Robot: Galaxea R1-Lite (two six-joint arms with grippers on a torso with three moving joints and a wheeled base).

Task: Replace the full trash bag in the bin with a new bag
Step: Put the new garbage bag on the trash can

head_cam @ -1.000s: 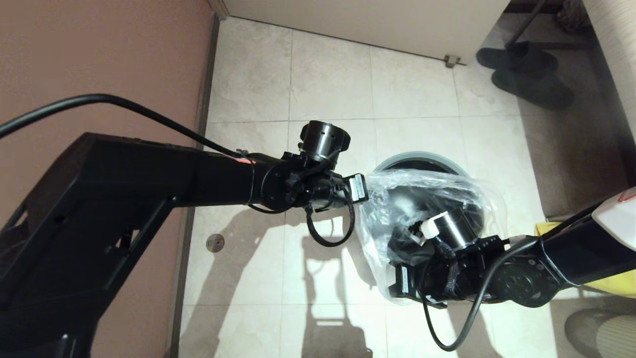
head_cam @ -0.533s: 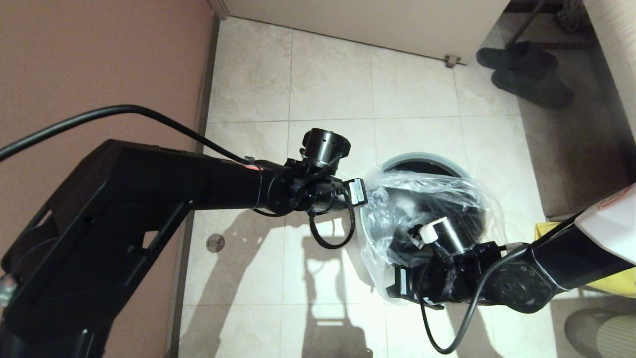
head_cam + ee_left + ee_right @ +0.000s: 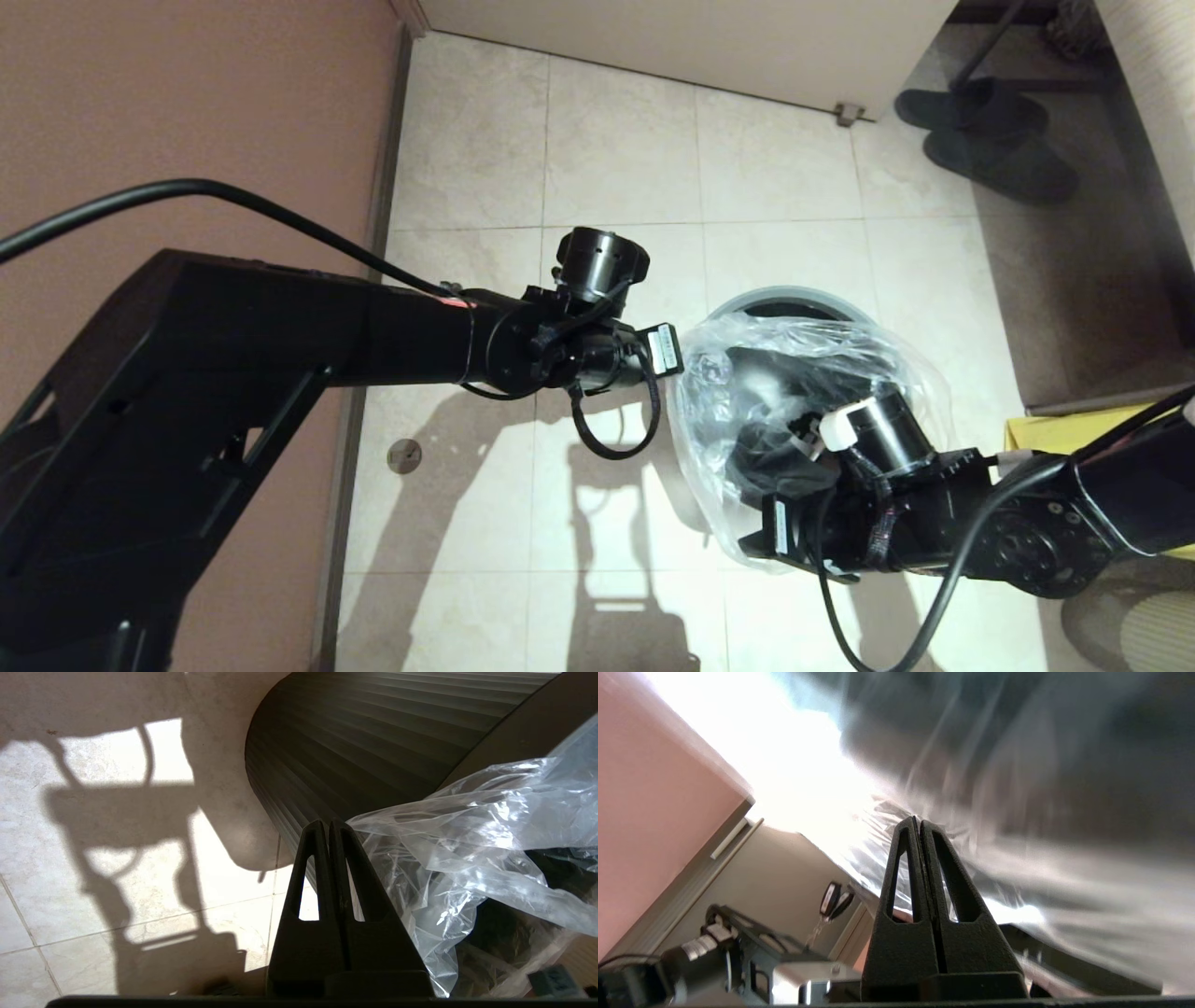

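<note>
Head view: right tool (image 3: 747,462), clamped on the new bag (image 3: 803,355), is still over the bin (image 3: 789,297); left tool (image 3: 686,350) stays pinched on the opposite edge

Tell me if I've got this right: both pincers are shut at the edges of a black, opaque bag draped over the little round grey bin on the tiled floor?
Not quite: the new bag is clear, crinkly plastic, not black. The head view shows the bin through it. The left pincer and right pincer are indeed shut at its edges.
</note>
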